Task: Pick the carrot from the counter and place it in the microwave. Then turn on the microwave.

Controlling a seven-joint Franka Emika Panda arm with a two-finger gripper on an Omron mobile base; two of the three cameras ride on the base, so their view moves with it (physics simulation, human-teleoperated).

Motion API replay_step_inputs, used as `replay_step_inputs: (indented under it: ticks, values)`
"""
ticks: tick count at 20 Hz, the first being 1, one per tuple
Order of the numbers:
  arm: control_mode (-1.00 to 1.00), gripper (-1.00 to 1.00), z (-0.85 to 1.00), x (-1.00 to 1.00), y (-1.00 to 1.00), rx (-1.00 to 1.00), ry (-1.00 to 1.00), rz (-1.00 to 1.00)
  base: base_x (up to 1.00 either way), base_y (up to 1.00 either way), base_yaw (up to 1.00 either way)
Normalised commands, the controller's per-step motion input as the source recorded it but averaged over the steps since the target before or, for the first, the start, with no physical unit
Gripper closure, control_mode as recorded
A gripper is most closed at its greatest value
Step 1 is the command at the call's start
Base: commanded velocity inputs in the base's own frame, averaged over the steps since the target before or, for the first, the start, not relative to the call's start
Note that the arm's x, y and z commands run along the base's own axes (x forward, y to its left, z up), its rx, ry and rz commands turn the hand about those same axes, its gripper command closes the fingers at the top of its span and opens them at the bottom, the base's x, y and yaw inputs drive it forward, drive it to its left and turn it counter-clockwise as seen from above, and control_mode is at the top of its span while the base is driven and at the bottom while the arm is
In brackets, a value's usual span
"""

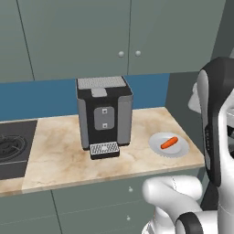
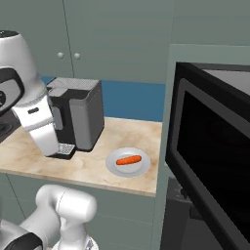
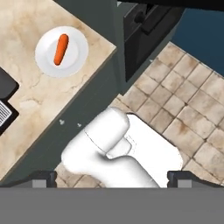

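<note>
Short orange tapered carrot [image 3: 61,49] flat on round grey plate [image 3: 75,61]; gripper [image 3: 111,178] jaws wide apart, w/ nothing between.

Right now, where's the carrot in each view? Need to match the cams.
Left base view: carrot lower right, lying on the grey plate near the counter's right end.
Right base view: carrot just below centre, on the same plate.
Hand view: carrot upper left, on the plate.
Shared landmark: the black coffee machine standing beside the plate.

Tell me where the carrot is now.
The carrot lies on a round grey plate near the counter's right end, right of the coffee machine.
</note>
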Motion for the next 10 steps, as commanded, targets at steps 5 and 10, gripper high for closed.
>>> replay_step_inputs:
  ticks: [5, 10]
  values:
    - [-1.0, -1.0, -0.28, 0.52, -0.13, 0.06, 0.0, -0.11, 0.0, 0.0, 0.0]
    - [-1.0, -1.0, -0.29, 0.43, -0.13, 0.0, 0.02, -0.08, 0.0, 0.0, 0.0]
